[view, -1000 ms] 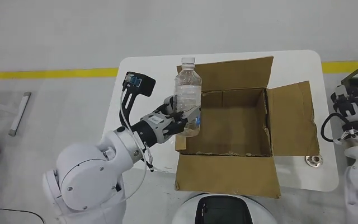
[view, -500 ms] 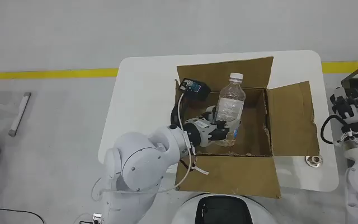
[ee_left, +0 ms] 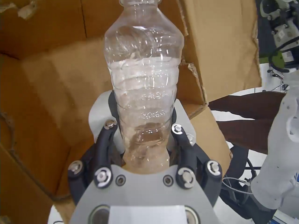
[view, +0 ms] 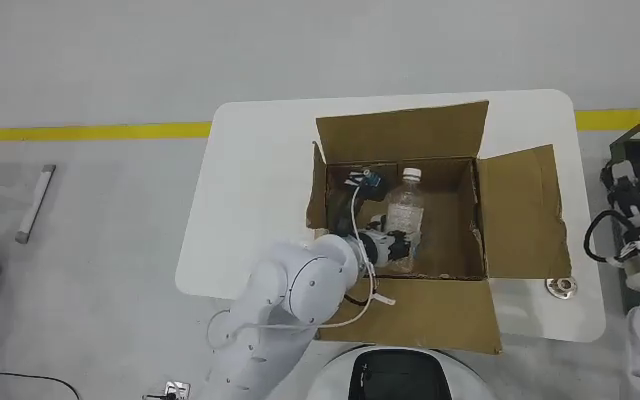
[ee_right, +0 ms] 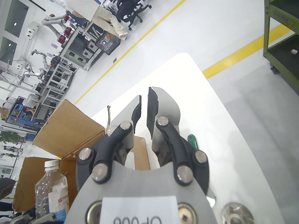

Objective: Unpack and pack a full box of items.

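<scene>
My left gripper point(ee_left: 142, 115) is clamped on the base end of the bottle point(ee_left: 143, 66), down inside the box point(ee_left: 46, 71). The bottle's long axis runs across the gripper's fingers, cap pointing up and toward the box's far wall. My right gripper point(ee_right: 143, 110) holds nothing, its fingers nearly together, well apart from the box.

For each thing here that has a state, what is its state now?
box: flaps open.
bottle: cap on, inside the box.
left gripper: shut on the bottle's lower part.
right gripper: almost shut, holding nothing.
</scene>
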You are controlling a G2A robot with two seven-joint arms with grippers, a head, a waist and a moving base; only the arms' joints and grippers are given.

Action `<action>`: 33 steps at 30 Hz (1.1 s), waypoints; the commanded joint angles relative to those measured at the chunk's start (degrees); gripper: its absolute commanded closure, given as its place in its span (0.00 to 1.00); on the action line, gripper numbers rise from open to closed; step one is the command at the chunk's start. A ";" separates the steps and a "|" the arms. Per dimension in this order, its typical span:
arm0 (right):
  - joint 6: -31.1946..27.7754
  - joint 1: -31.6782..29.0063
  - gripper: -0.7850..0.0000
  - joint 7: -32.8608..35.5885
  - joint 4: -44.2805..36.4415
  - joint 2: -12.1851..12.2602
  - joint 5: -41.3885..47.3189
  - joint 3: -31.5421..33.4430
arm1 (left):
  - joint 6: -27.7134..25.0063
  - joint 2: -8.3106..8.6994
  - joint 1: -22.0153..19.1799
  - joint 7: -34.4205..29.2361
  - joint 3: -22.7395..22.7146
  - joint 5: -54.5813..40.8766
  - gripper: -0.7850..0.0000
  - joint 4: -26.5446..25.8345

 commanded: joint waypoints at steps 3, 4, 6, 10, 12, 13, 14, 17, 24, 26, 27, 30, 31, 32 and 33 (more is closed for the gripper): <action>-0.10 0.30 0.86 0.16 0.12 0.13 -0.23 -0.64 | 0.42 -0.05 -0.54 0.71 1.02 2.83 1.00 1.93; -0.09 0.36 0.86 0.15 0.12 0.16 -0.28 -0.80 | 0.98 -0.16 -0.64 0.92 1.14 2.42 1.00 2.40; -0.07 0.45 0.86 0.25 0.10 0.22 -0.31 -1.06 | 1.61 -0.24 -1.05 1.36 1.68 4.05 1.00 3.66; 0.04 0.52 0.85 0.28 0.16 0.34 -0.47 -1.21 | 4.35 -0.40 -0.63 2.11 2.06 5.97 1.00 5.52; 0.02 0.52 0.86 0.29 0.26 0.40 -0.51 -1.19 | 4.18 -0.38 -0.45 2.41 2.11 6.85 1.00 6.36; 0.09 0.51 0.86 0.23 0.33 0.43 -0.49 -1.14 | 4.41 -0.39 -0.31 2.37 2.00 6.95 1.00 6.72; 0.08 0.49 0.85 0.20 0.37 0.46 -0.44 -1.11 | 4.70 -0.40 -0.20 2.31 1.88 7.12 1.00 7.07; 0.20 0.33 0.85 0.02 0.46 0.52 -0.37 -0.99 | 4.42 -0.42 -0.06 1.85 2.14 7.94 1.00 7.38; 0.50 0.19 0.84 -0.10 0.35 0.69 -0.32 -1.04 | 4.94 -0.69 -0.32 1.45 2.21 8.69 0.00 8.03; 0.63 0.13 0.82 -0.11 0.40 0.73 -0.37 -1.05 | 4.79 -0.77 -0.38 1.46 2.20 8.56 0.00 8.16; 0.94 -0.04 0.78 0.34 0.53 0.77 -0.37 -1.03 | 4.89 -0.80 -0.38 1.42 2.14 8.57 0.00 8.25; 0.79 -0.91 0.70 2.58 0.85 1.07 -2.81 -0.58 | 5.19 -0.90 -0.39 1.24 2.16 8.89 0.00 8.32; 0.69 -1.50 0.68 3.38 1.03 1.24 -5.02 -0.35 | 5.24 -0.94 -0.40 1.17 2.17 8.95 0.00 8.31; 1.18 -2.04 0.65 4.32 1.45 1.32 -6.03 -0.18 | 5.14 -0.97 -0.40 1.09 2.20 8.93 0.00 8.33; 1.74 -2.22 0.61 4.56 1.61 1.33 -6.16 0.05 | 5.23 -1.00 -0.39 1.14 2.16 8.92 0.00 8.37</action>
